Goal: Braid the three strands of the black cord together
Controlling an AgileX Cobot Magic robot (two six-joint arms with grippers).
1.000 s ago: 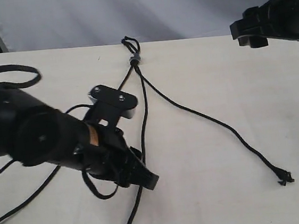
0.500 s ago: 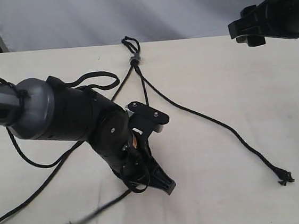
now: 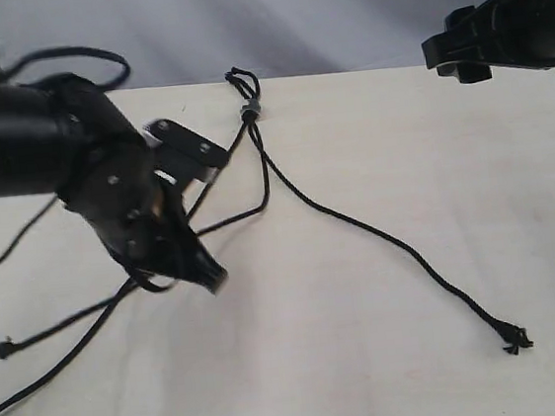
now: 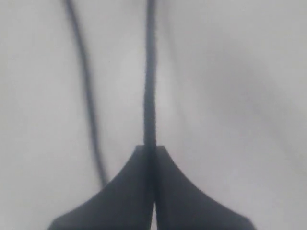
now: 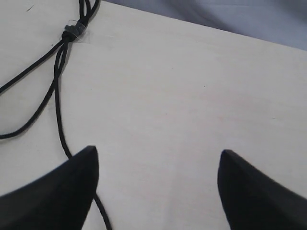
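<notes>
Cord: the cord is lying on the surface, and its three strands are joining at the band near the far edge.
Feel: I am guessing it is very light, soft and floppy. It is bending wherever I pull it and will not keep a shape.
Where to hold: I think it is best to pinch one strand partway down, so the loose end can swing over the others.
Left pincer: my left pincer is clenched on the middle strand, which is running straight out from the tips.
Right pincer: my right pincer is released and holding nothing, hanging high over the surface at the far right, well away from the band.
Other strands: the right strand is lying loose, well apart. The left strand is running off to the near left.
Changed: half a second ago my left pincer was nearer the middle and closer to the front. Now it is further left and back, dragging the middle strand into a sideways bend. Its knot is now lying far left. My right pincer is staying put.
</notes>
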